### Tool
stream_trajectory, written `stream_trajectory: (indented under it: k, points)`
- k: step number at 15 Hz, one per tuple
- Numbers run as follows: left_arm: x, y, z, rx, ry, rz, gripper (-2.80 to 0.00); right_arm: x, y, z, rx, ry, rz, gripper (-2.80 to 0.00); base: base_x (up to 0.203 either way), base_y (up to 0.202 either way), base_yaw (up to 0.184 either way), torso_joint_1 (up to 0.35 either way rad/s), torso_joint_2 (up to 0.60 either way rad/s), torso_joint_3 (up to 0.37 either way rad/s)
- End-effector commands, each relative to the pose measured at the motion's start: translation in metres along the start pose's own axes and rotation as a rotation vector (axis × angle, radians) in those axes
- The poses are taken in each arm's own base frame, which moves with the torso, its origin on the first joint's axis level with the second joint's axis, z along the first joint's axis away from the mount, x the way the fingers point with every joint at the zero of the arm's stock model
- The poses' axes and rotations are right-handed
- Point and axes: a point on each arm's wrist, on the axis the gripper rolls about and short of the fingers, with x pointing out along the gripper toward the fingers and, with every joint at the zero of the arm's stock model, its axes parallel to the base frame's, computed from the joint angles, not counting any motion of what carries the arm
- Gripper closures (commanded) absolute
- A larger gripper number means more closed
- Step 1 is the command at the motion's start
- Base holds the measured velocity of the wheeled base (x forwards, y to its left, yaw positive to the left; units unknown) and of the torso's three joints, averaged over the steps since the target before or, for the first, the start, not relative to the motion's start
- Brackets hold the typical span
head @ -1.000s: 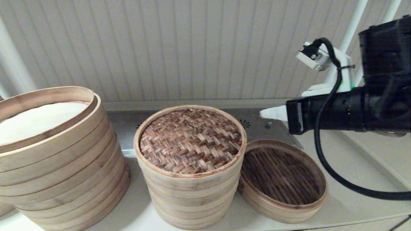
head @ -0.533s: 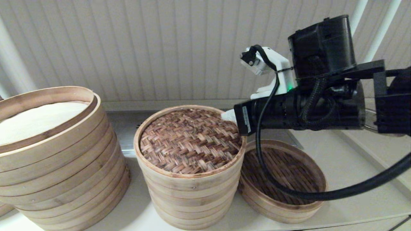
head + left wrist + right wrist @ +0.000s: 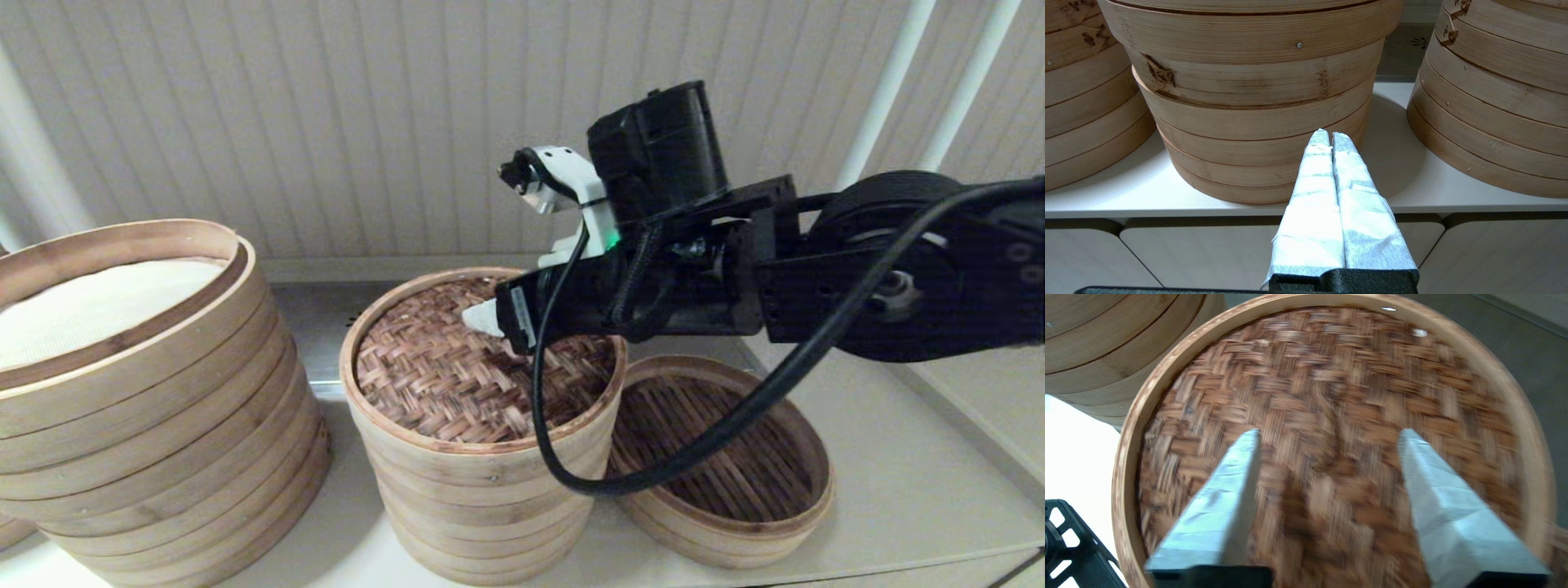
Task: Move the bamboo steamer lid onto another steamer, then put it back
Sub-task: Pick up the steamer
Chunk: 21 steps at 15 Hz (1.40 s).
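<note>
The bamboo steamer lid (image 3: 433,376), dark herringbone weave in a pale rim, lies on top of the medium stack of pale bamboo tiers (image 3: 482,490) at the middle of the counter; the stack's liner is hidden under it. My right gripper (image 3: 488,322) hovers just over the lid's woven top (image 3: 1331,375), reaching in from the right. It is open, its taped fingers (image 3: 1229,490) spread wide with the lid's small twine loop between them (image 3: 1329,433). My left gripper (image 3: 1329,134) is shut and empty, parked low in front of the counter edge, out of the head view.
A much wider stack with a white cloth (image 3: 147,408) stands to the left. A low basket with a dark slatted floor (image 3: 735,457) sits at the right, against the medium stack. The panelled wall (image 3: 408,122) is close behind. The counter edge (image 3: 1208,208) lies ahead of the left gripper.
My right arm has swung in from the far right, past the low basket, until its gripper is over the lid. The lid and stacks have not moved.
</note>
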Motion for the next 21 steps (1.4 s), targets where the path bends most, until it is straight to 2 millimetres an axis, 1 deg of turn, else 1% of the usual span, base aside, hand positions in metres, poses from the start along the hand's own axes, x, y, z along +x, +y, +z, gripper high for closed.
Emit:
stream_trajectory:
  k: [1,3,7,8,15,21]
  points:
    - [0.0,0.0,0.0,-0.001,-0.001,0.0,0.0,0.022,0.002,-0.008,-0.002,0.032,-0.005,-2.8,0.0,0.0,0.0,0.0,0.0,0.0]
    - [0.0,0.0,0.0,0.0,0.0,0.0,0.0,0.034,-0.001,-0.01,0.001,0.04,-0.012,-2.8,0.0,0.0,0.0,0.0,0.0,0.0]
    - [0.0,0.0,0.0,0.0,-0.001,0.0,0.0,0.034,0.002,-0.005,-0.001,0.023,-0.013,-2.8,0.0,0.0,0.0,0.0,0.0,0.0]
    - [0.0,0.0,0.0,0.0,0.001,0.0,0.0,0.033,0.002,-0.005,-0.001,0.021,-0.021,0.0,0.0,0.0,0.0,0.0,0.0,0.0]
    - [0.0,0.0,0.0,0.0,-0.001,0.0,0.0,0.031,0.006,-0.009,-0.009,0.029,-0.062,0.0,0.0,0.0,0.0,0.0,0.0,0.0]
    - [0.0,0.0,0.0,0.0,0.001,0.0,0.0,0.028,0.006,-0.003,-0.011,0.008,-0.071,0.0,0.0,0.0,0.0,0.0,0.0,0.0]
